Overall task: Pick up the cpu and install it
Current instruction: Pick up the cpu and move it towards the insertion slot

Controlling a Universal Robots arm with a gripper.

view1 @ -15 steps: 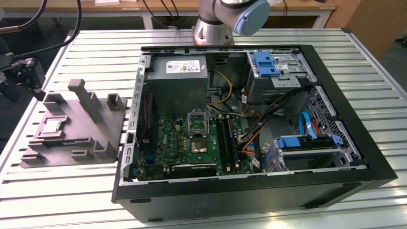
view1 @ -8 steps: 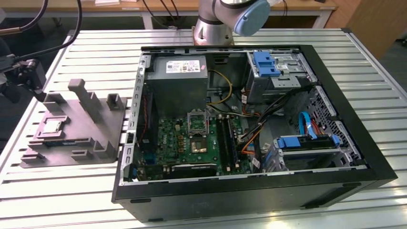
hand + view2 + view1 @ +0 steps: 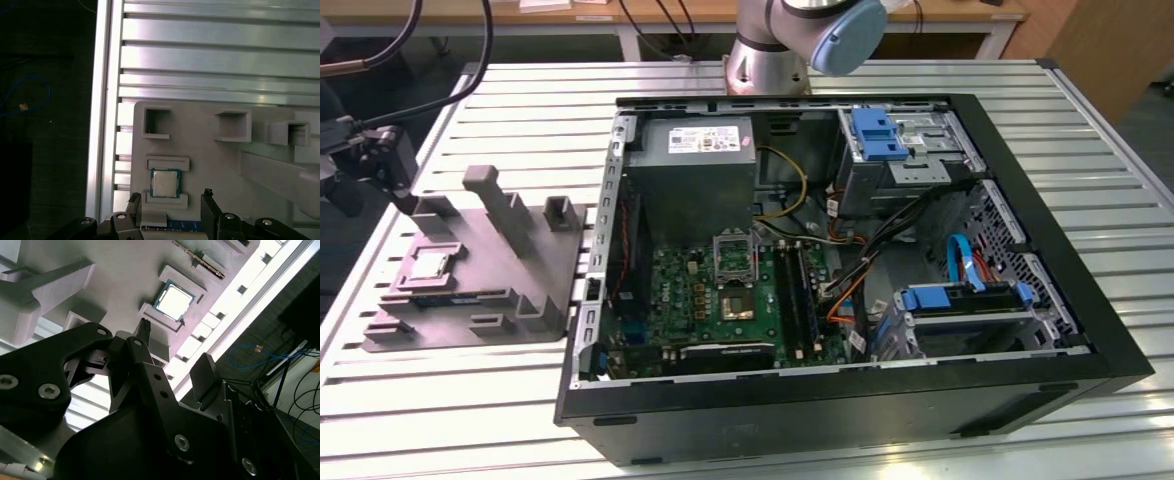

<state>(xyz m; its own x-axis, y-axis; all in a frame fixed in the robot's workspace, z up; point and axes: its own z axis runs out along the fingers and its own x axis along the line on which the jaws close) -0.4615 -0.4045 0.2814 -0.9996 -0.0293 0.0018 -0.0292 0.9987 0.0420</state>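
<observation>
The cpu [image 3: 427, 265] is a small silvery square chip lying flat in a recess of the grey moulded tray [image 3: 520, 300], at the exterior view's left. Both wrist views show the cpu [image 3: 165, 183] [image 3: 173, 301] seated between two raised lips of the tray. My gripper [image 3: 394, 180] hovers above that end of the tray. It is open: in the first wrist view the gripper [image 3: 170, 197] has one black fingertip on each side of the chip, clear of it. The gripper [image 3: 172, 347] holds nothing.
An open black computer case [image 3: 1067, 300] lies on the slatted metal table [image 3: 1121, 130]. Its green motherboard [image 3: 707, 300] carries a dark socket [image 3: 738, 302]. Cables, blue drive bays and a power supply [image 3: 700, 150] crowd the inside. Upright posts [image 3: 500, 205] rise from the tray.
</observation>
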